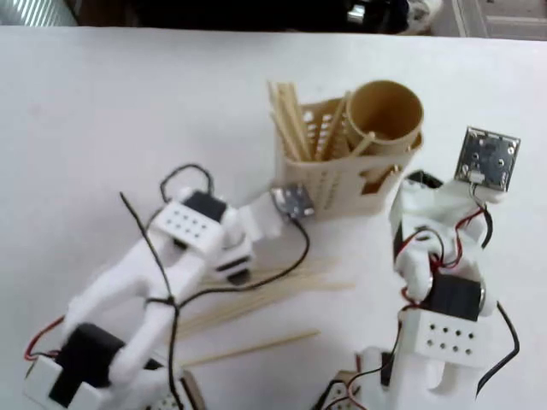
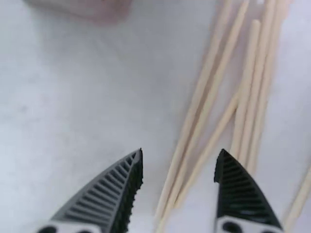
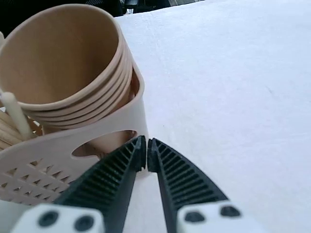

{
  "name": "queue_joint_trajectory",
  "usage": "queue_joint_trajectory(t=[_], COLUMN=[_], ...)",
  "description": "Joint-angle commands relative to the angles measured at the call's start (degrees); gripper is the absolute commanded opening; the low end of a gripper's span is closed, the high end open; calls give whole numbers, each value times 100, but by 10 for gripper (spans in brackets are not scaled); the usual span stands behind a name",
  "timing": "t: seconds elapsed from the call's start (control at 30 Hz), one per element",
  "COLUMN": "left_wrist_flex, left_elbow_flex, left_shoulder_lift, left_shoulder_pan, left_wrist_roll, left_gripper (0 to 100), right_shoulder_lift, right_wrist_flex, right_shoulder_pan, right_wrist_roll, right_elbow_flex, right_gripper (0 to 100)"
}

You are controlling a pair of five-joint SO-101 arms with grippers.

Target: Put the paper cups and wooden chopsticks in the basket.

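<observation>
The left pincer (image 2: 181, 156) is open, its two black ribbed fingers spread wide with nothing between them. It hangs over a bunch of loose chopsticks (image 2: 214, 111) that lie flat on the white table (image 2: 73, 97). The right pincer (image 3: 146, 144) is closed, tips pressed together and holding nothing, just beside the wall of the basket (image 3: 73, 145). In the high view the basket stands in the upper centre of the frame. The nested paper cups (image 1: 385, 107) sit tilted in its right part, and a bundle of standing chopsticks (image 1: 291, 120) leans in its left part. The loose chopsticks lie in the lower centre, between the two arms. A single chopstick (image 1: 248, 348) lies apart, nearer the bottom edge.
</observation>
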Motion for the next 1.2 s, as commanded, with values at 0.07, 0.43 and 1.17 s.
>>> queue_joint_trajectory(t=[0.07,0.43,1.17], left_wrist_flex=[88,-633,501], left_elbow_flex=[18,97,-167], left_shoulder_lift=[-330,796,48], left_shoulder_pan=[716,971,1253], left_wrist_roll=[589,1301,1301], left_gripper=[248,247,20], right_shoulder_lift=[-136,-136,-145], right_wrist_flex=[-13,-13,-13], right_shoulder_pan=[312,356,365], right_wrist_roll=[62,62,62], right_elbow_flex=[-70,-79,-79], right_gripper=[18,18,18])
